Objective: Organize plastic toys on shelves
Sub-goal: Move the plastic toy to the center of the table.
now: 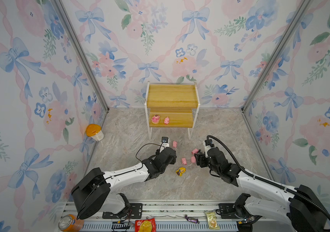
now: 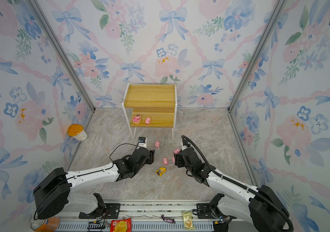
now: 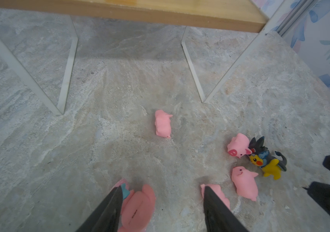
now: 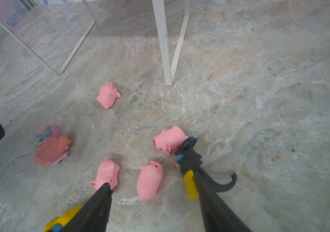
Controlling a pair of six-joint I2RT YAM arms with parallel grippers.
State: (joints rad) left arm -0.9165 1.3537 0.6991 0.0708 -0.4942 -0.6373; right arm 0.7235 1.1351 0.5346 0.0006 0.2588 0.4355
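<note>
Meanwhile: two toys on the rack — seven on the desk

Against the back wall, the two-tier wooden rack (image 1: 172, 94) carries two toys at the left end of its lower board: a pig on a round base (image 1: 155, 119) and a small pig (image 1: 166, 120) just beside it, both upright.

Everything else lies on the marble desk (image 1: 210, 124) in front of the rack. A lone pig (image 1: 174, 143) lies near the rack's legs. Closer to the arms, a snout-forward pig (image 4: 170, 139) touches the black-and-yellow creature (image 3: 266, 160). The yellow-haired doll (image 1: 180, 171) lies between the two arms, nearest the robot's base.

The left claw (image 3: 162, 187) hangs low with its fingers apart and a pink figure partly between them. The pink blue-hatted figure (image 3: 138, 206) lies tipped over against one finger, and a half-hidden pig (image 3: 214, 192) sits behind the other.

The right claw (image 4: 152, 179) is also spread and grips nothing. It straddles a middle pig (image 4: 149, 179), with a gap on each side. One fingertip sits at the half-hidden pig and the other overlaps the creature — whether it touches, I cannot tell.
</note>
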